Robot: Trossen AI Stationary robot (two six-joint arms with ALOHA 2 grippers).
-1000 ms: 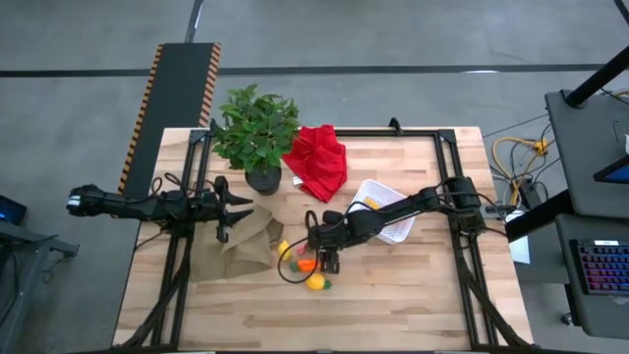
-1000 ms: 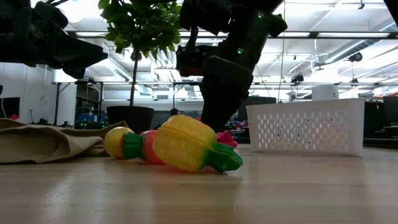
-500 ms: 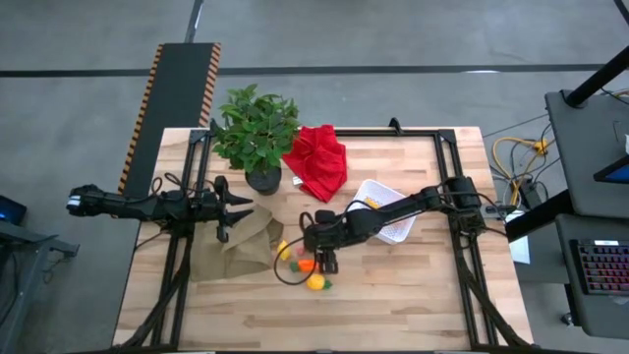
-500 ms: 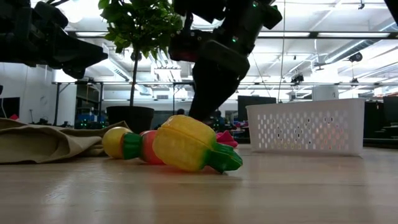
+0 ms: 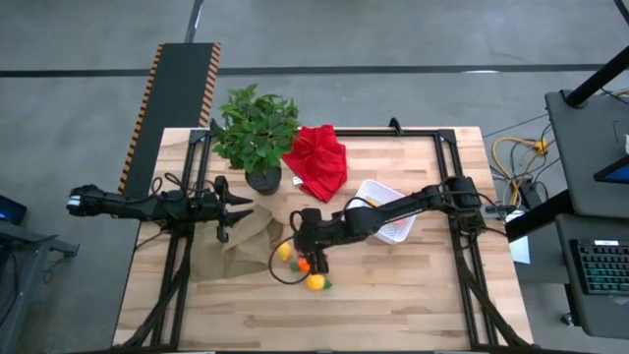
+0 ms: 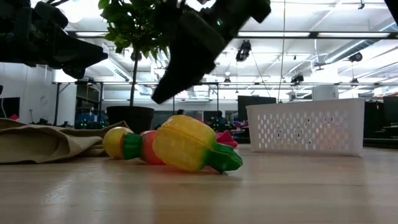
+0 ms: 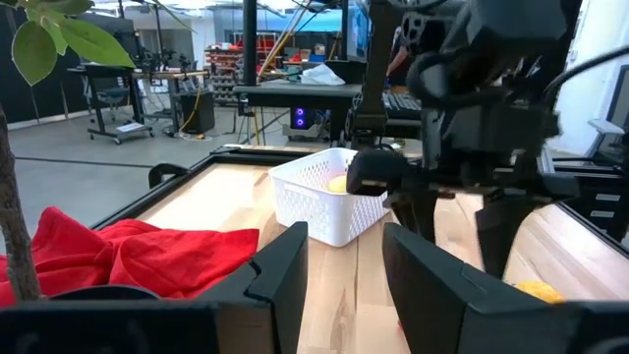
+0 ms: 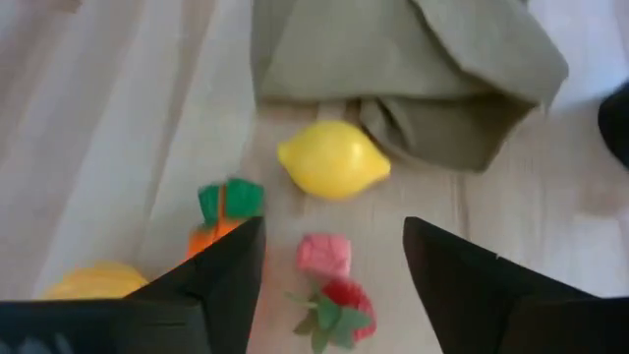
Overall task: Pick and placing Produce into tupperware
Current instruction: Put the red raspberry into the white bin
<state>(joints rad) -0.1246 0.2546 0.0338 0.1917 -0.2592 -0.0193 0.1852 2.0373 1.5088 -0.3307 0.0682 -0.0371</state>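
The produce lies in a small heap on the table: a yellow lemon (image 8: 332,159), a pink piece (image 8: 324,254), a red strawberry (image 8: 339,300), an orange carrot with a green tip (image 8: 221,221) and a yellow piece (image 5: 314,282). My right gripper (image 5: 300,254) is open and hangs slanting above the heap, touching nothing; in the right wrist view (image 8: 332,224) its fingers stand on either side of the pink piece. The white tupperware (image 5: 383,211) stands to the right and holds a yellow piece (image 7: 337,184). My left gripper (image 5: 231,211) is open and empty over the tan cloth.
A tan cloth (image 5: 236,246) lies just left of the heap, its edge beside the lemon. A potted plant (image 5: 257,133) and a red cloth (image 5: 317,162) stand at the far side. A black cable loop (image 5: 280,270) hangs from my right arm.
My right gripper has gone toward the table's left edge and up, from just behind the heap's right side to above its left side, and has tipped to a slant. The produce has stayed where it was.
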